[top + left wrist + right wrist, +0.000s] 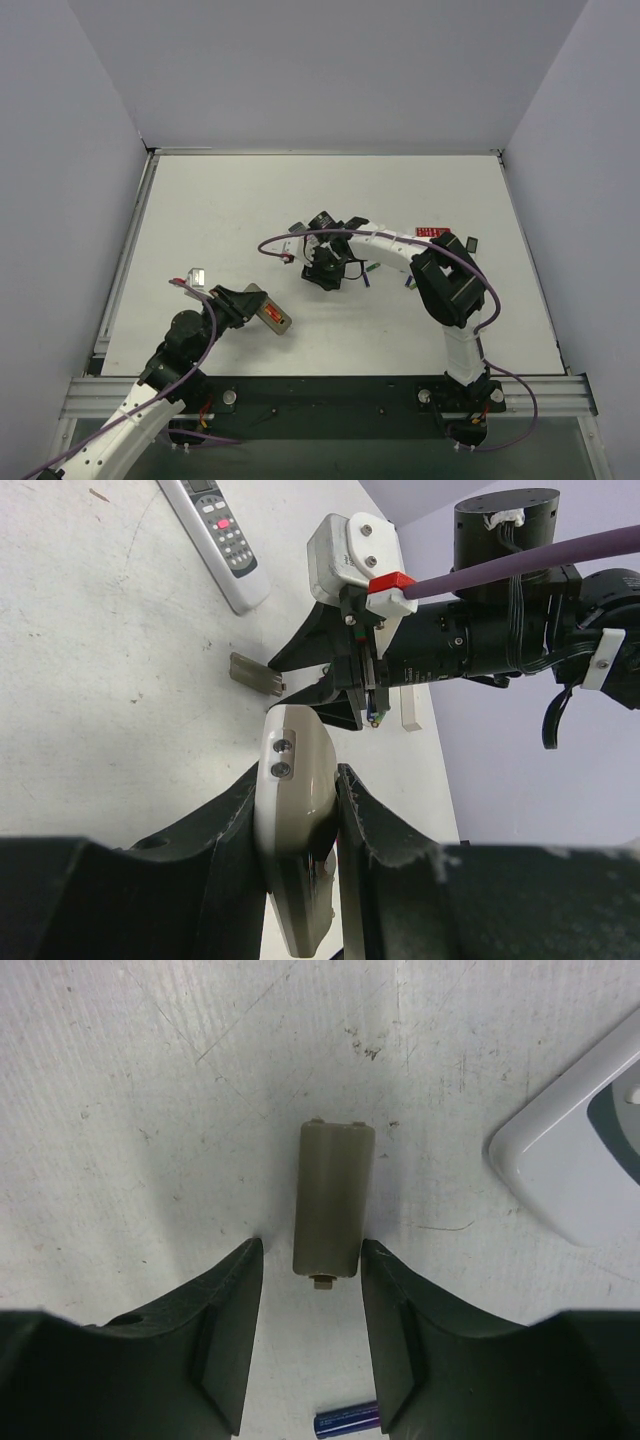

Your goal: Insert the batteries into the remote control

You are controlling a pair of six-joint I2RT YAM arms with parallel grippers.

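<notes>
My left gripper (300,810) is shut on the remote control (298,780), which shows its tan-grey back and two screws; the top view has the pair low on the left, gripper (250,305) and remote control (272,315). My right gripper (311,1258) is open and points down at the table mid-scene (325,268). Its fingertips straddle the near end of a small grey cover plate (333,1200) that lies flat. A blue battery (347,1420) lies just behind the right finger. More batteries (370,268) lie to the right of that gripper.
A white remote with a dark display (580,1150) lies close to the right of the cover plate; its keypad shows in the left wrist view (220,535). A red flat remote (432,232) lies at the right rear. Grey walls enclose the white table (220,200).
</notes>
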